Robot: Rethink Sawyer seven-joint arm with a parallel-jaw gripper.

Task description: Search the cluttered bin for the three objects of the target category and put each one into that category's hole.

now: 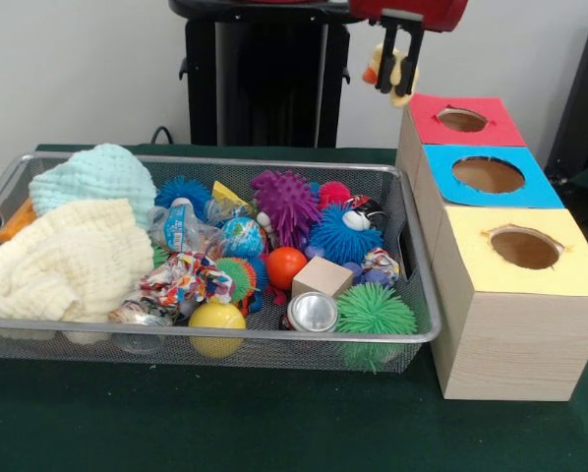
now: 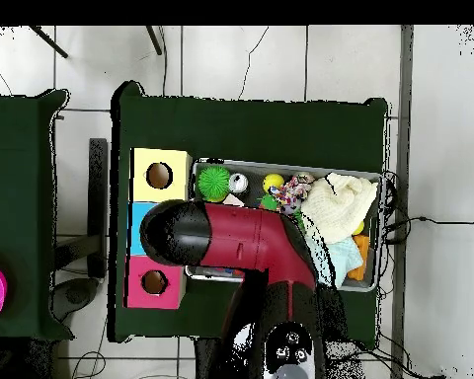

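the gripper (image 1: 396, 67) hangs at the top of the front view, its two black fingers (image 1: 385, 61) pointing down and closed on a small yellow toy with an orange part (image 1: 382, 65), possibly a rubber duck; its exact form cannot be told. the held toy is clear of every surface, in the air well above the bin side of the blue-topped box. below the gripper and running toward the camera stands a row of three wooden boxes, each with a round hole in its coloured top: the red-topped box farthest from the camera, then the blue-topped box (image 1: 491, 175), then the yellow-topped box (image 1: 523, 251) nearest to it. in the front view, below the gripper and to the picture's left, a wire mesh bin (image 1: 215, 336) sits on the green table (image 1: 176, 423), touching or just beside the box row. the bin holds a purple spiky ball (image 1: 286, 202), a blue spiky ball (image 1: 344, 236), a green spiky ball (image 1: 373, 313), an orange ball (image 1: 285, 266), a yellow ball (image 1: 216, 320), a wooden block (image 1: 322, 276), a metal can (image 1: 312, 313), a cream cloth (image 1: 63, 264) and a pale blue knitted cloth (image 1: 95, 178). in the overhead view the red arm (image 2: 236, 240) covers the blue-topped box and part of the bin, and the gripper itself is hidden beneath it.
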